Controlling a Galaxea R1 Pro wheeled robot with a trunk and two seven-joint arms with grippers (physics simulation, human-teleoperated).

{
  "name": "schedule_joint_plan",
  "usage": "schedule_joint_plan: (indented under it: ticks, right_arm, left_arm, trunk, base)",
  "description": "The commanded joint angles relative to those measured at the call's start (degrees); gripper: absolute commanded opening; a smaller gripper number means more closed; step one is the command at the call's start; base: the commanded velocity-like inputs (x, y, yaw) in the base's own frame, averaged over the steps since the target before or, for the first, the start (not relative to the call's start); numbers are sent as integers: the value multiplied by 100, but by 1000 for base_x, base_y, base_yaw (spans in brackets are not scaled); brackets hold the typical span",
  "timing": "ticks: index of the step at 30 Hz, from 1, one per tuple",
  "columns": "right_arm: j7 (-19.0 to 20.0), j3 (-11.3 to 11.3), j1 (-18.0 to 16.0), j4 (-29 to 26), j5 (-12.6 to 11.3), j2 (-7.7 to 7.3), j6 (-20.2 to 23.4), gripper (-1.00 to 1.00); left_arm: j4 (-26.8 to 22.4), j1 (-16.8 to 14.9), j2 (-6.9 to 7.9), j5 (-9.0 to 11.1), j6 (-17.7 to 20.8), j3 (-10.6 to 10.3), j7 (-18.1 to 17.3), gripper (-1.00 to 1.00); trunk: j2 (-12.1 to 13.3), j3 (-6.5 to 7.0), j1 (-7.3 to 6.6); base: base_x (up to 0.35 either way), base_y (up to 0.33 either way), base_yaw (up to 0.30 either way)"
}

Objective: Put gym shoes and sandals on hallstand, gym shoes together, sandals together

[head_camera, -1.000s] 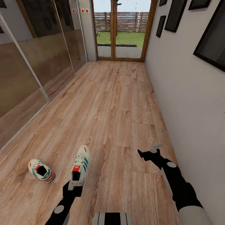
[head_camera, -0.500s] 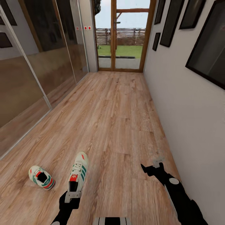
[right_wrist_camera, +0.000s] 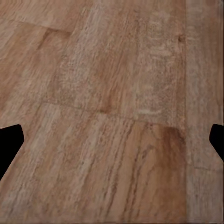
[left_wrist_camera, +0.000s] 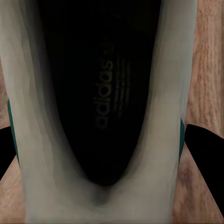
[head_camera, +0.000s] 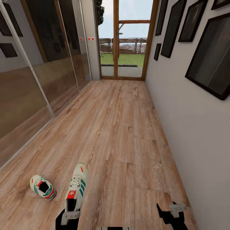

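Two gym shoes showed in the head view, both low in the left of the frame. One gym shoe (head_camera: pixel 76 187) lay lengthwise with its heel at the left gripper (head_camera: pixel 71 216); the other gym shoe (head_camera: pixel 42 187) rested just to its left, apart from it, on the corridor floor (head_camera: pixel 121 134). From the left wrist view, the shoe's heel opening (left_wrist_camera: pixel 109 93) sat between the dark finger tips at either edge, so the left gripper seemed to be clamped on the heel, though whether the shoe was lifted could not be told. The right gripper (head_camera: pixel 171 211), at the lower right of the head view, hung spread wide and held nothing, with only planks (right_wrist_camera: pixel 112 112) under it.

The likely trouble was the grip: held by the heel alone, the long shoe could swing toe-down or slip out during carrying. Its toe could also knock the second shoe aside. Six dark framed pictures (head_camera: pixel 209 54) were counted on the right wall.
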Motion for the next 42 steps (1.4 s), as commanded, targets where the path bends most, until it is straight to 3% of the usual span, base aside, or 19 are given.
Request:
schedule_joint_plan:
  ticks: [1,4,9,21,42]
  right_arm:
    - [50,-225,-3,76,36,4,-87,100]
    - [55,-468,-1,188,40,2,-158,100]
    - [68,-616,0,351,45,8,-193,100]
    - [70,-634,0,482,59,59,-201,100]
    - [60,-628,0,559,68,80,-204,100]
  left_arm:
    - [-1,29,-8,-58,-27,33,-8,-100]
    - [-4,86,-8,-56,-32,33,-8,-100]
    - [-6,121,-9,-55,-36,33,-8,-100]
    - [-6,127,-16,-47,-37,25,-8,-100]
    - [22,128,-17,-46,-41,27,-8,-100]
  trunk:
    - [40,24,-24]
    - [160,105,-89]
    - [361,240,-199]
    - [401,294,-221]
    - [401,294,-221]
  base:
    - [0,0,0]
    - [0,0,0]
    - [0,0,0]
    - [0,0,24]
    - [0,0,257]
